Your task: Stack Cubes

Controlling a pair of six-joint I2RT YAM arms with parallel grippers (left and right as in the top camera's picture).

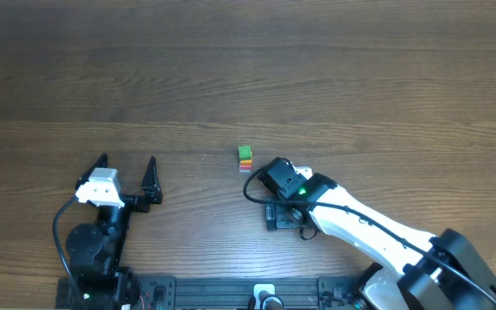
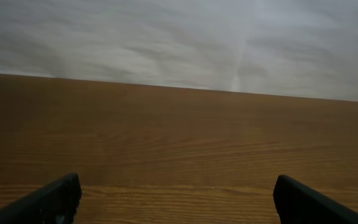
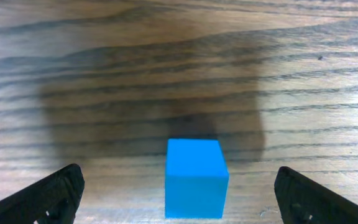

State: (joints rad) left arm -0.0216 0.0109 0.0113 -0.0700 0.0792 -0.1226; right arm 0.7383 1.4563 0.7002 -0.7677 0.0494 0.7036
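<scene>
Straddling blue cube (image 3: 196, 177), right arm (image 1: 360, 222) jaws spread, left arm (image 1: 102, 222) raised, jaws spread

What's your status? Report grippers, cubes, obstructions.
Left gripper open, over the table. Right gripper open, blue cube between its fingers, ungripped. Stack, green on top, close by. Nothing in the way.

Blue cube (image 3: 196, 177), green-orange-red stack (image 1: 245, 158), brown wood-grain table (image 1: 231, 69).

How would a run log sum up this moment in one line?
right hand: open over blue cube | left hand: open, empty | cube stack: green on top
</scene>
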